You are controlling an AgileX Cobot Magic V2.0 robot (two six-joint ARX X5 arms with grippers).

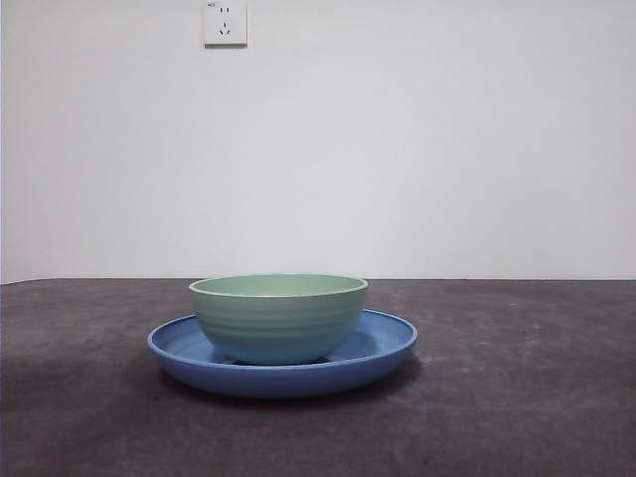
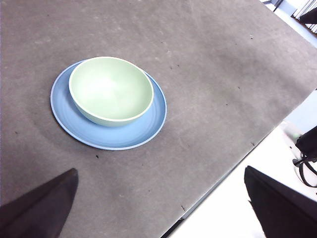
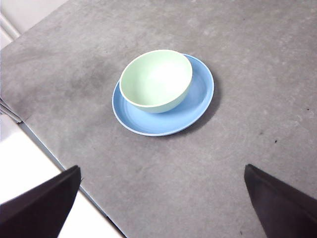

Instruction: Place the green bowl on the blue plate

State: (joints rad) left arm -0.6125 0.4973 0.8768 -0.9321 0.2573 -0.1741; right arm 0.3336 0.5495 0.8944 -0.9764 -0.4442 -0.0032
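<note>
Green bowl (image 1: 277, 317) upright, off-centre on blue plate (image 1: 378, 354)

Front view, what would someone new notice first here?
The green bowl sitting upright inside the blue plate, alone on the dark grey table. Behind it, a bare white wall with a socket at the top. Both grippers hang open, well back from the dishes.

My front camera sits low, about at table height, and looks level across the table (image 1: 517, 397) toward a white wall (image 1: 447, 139), close to the green bowl (image 1: 278, 316) on the blue plate (image 1: 383, 348). My two wrist cameras look down from high, from opposite table edges, farther away. All three views share the bowl and plate.
</note>
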